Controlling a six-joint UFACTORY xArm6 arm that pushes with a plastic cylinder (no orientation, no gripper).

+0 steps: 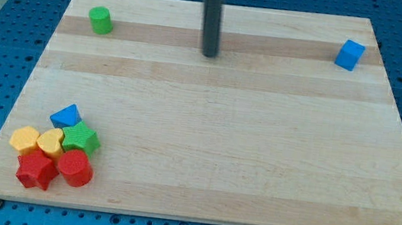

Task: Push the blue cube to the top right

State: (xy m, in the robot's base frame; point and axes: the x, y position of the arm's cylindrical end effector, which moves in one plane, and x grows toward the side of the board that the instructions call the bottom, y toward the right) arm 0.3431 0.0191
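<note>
Blue cube (350, 55) sits close to the tabletop's (222, 130) top right corner, near the right edge and a little below the top edge. The rod's tip (209, 54) rests on the wood near the top centre, well apart from the cube and touching nothing. The arm carries no gripper, so nothing is held or clamped; the rod ends bare.

The relation that matters is this: the cube lies to the view's right of the tip, almost level with it and only slightly higher in the view. The tip is therefore on the cube's left side, which is the side a rightward push would start from. Judging from how things lie, the cube is already about at its goal, and only a small nudge up and to the right could remain, if any. A long sweep would risk carrying the cube off the edge.

A green cylinder (100, 20) stands near the top left corner, far from the line between tip and cube. A cluster of blocks lies at the bottom left: a blue triangular block (67, 116), a green star-like block (80, 138), two yellow blocks (25, 139) (50, 141) and two red blocks (35, 170) (74, 167).
</note>
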